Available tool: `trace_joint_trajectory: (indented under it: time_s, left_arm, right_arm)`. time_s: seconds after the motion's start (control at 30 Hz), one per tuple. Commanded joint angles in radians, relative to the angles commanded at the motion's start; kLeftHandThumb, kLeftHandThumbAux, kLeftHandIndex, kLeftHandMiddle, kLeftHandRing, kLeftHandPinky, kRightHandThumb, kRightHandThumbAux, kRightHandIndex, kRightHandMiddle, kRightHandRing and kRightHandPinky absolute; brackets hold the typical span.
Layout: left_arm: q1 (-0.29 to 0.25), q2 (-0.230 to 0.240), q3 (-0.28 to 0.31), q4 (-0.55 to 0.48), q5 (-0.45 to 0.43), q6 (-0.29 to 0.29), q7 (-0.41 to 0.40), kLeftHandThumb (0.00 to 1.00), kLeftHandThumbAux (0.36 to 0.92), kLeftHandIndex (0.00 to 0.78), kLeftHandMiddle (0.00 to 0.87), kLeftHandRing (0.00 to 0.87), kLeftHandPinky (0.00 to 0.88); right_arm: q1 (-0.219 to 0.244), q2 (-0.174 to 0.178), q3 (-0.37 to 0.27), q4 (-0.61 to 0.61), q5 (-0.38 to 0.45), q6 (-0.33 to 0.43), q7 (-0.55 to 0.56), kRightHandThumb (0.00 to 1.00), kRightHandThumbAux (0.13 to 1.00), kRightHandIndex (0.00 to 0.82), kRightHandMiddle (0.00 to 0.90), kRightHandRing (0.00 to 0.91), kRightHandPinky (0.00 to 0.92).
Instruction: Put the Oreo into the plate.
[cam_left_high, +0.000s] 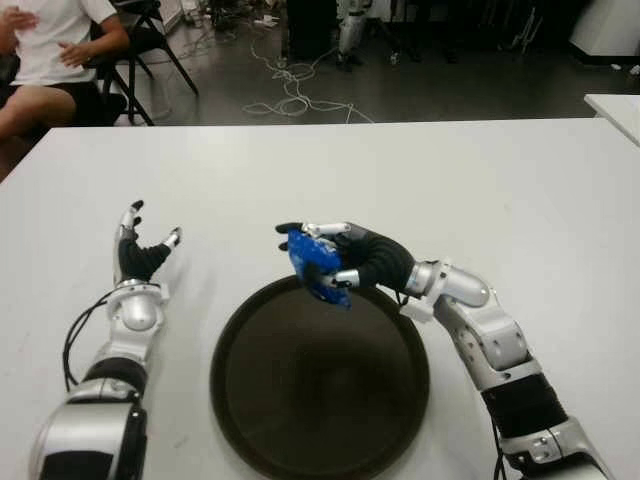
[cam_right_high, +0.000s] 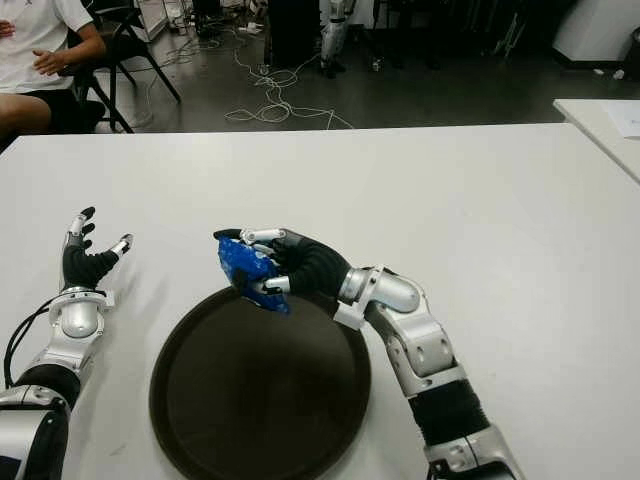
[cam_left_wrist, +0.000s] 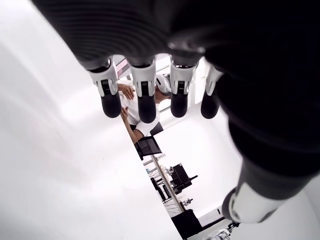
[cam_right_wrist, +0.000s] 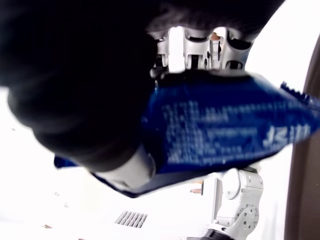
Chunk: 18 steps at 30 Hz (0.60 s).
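Over the far rim of the round dark-brown plate (cam_left_high: 250, 400), the right hand (cam_left_high: 345, 258) clamps the blue foil Oreo packet (cam_left_high: 315, 265), held steeply tilted; the open-fingered left hand (cam_left_high: 140, 255) shows left of the plate.

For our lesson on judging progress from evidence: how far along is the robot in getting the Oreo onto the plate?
Done: the right hand has grasped the blue Oreo packet and holds it off the table. In hand: the packet is above the far rim of the dark plate, which has nothing on it. Left: lower and release it onto the plate. The left hand shows open, left of the plate, holding nothing.
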Motion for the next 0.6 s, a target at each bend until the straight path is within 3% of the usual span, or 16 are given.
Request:
trace_joint_trajectory:
  time_s: [0.6]
  left_arm:
    - [0.000, -0.001, 0.001, 0.002, 0.000, 0.007, 0.005, 0.000, 0.743, 0.068, 0.102, 0.075, 0.059]
  right_arm:
    - [-0.012, -0.005, 0.012, 0.033, -0.023, -0.040, 0.017, 0.000, 0.886, 0.096, 0.089, 0.061, 0.056]
